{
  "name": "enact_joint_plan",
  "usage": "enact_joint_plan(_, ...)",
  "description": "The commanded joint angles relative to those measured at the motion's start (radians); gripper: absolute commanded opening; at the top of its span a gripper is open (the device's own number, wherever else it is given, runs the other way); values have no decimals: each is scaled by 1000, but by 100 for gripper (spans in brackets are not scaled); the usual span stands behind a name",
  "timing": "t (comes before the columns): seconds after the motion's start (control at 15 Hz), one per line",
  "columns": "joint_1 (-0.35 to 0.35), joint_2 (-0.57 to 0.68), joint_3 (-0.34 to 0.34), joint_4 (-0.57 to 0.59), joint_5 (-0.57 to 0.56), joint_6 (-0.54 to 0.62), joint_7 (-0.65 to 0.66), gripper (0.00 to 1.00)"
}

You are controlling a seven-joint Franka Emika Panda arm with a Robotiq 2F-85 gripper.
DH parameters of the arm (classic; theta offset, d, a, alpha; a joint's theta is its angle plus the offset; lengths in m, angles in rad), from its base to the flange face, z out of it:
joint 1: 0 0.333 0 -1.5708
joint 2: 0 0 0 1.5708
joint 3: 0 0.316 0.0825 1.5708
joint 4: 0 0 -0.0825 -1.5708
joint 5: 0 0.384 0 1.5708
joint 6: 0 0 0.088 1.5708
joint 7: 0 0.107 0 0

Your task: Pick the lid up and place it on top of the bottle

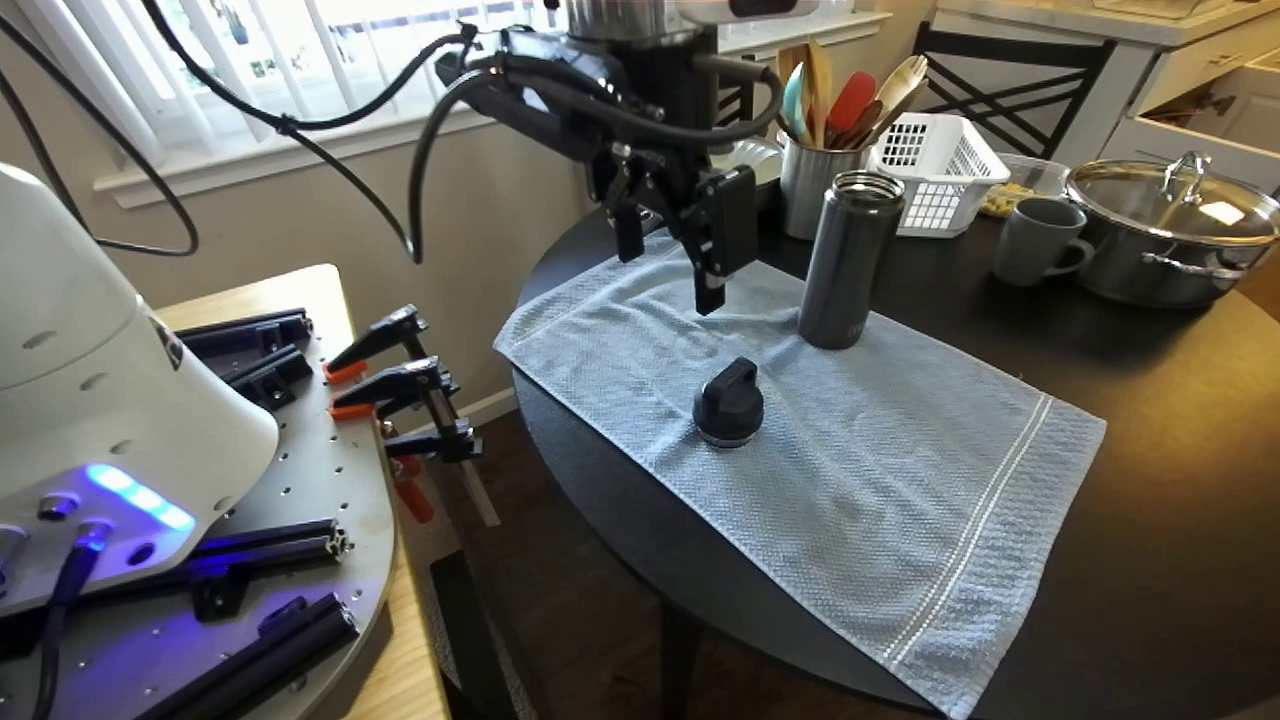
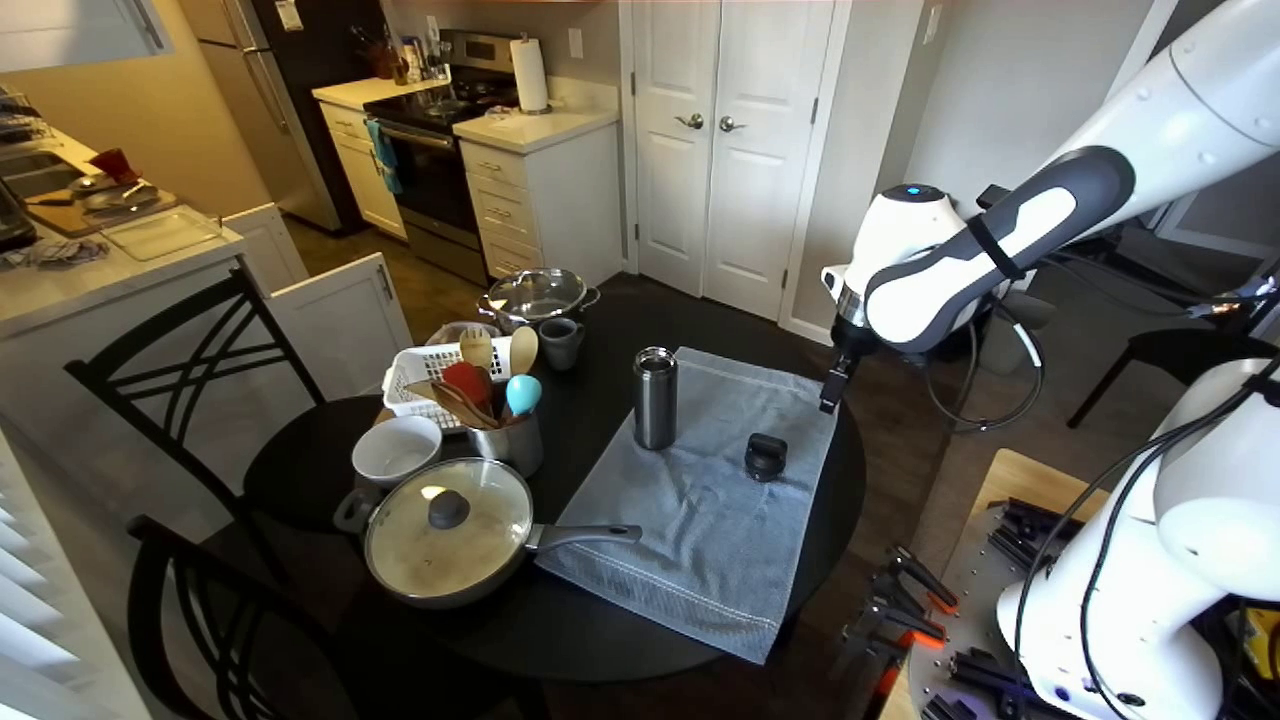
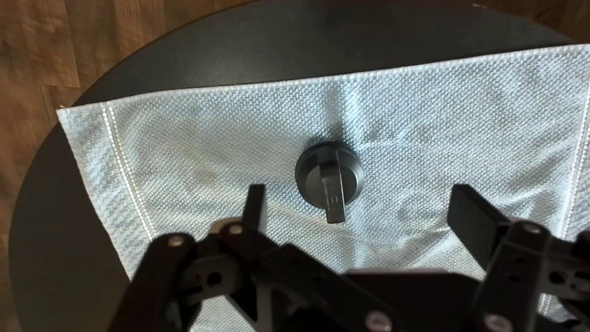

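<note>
Before anything can be lifted, the Robotiq gripper (image 3: 362, 203) must reach its target, and the step in hand looks to be that approach. Leftmost of the three things that matter in an exterior view, it hangs clear of the blue-grey towel (image 1: 900, 470), its fingers (image 3: 472, 221) spread wide and pinching nothing. Next along, the loop-handled black lid (image 1: 728, 403) stands on the towel, handle up. The wrist view shows it below the gap, a little toward one finger, so the next move probably calls for centring over it, lowering, and squeezing across the handle, whose long sides seem to face the fingers. Rightmost, the dark grey metallic flask (image 1: 845, 265) stands upright at the towel's edge, mouth bare; setting the lid level there should come afterwards.
</note>
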Motion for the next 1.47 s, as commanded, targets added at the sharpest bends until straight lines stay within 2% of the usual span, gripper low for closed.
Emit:
enact_joint_plan(0.0,-19,25,30,3,23,106,-7,100)
enact_joint_plan(0.2,44,122,13,3,140,290,-114,100)
enact_joint_plan(0.27,94,154,2,1,252,331,-200,100)
enact_joint_plan(0.33,181,163,-44,0,331,345,-254,100)
enact_joint_plan(0.4,223,159,-39,0,415,330,-308,100)
enact_joint_plan(0.67,272,233,24,79,744,272,-587,100)
enact_joint_plan(0.87,238,335,40,175,893,229,-797,100)
enact_joint_plan(1.07,177,466,49,268,982,200,-970,100)
enact_joint_plan(1.27,118,595,71,347,1017,206,-1055,100)
enact_joint_plan(1.4,101,673,81,390,1012,231,-1048,100)
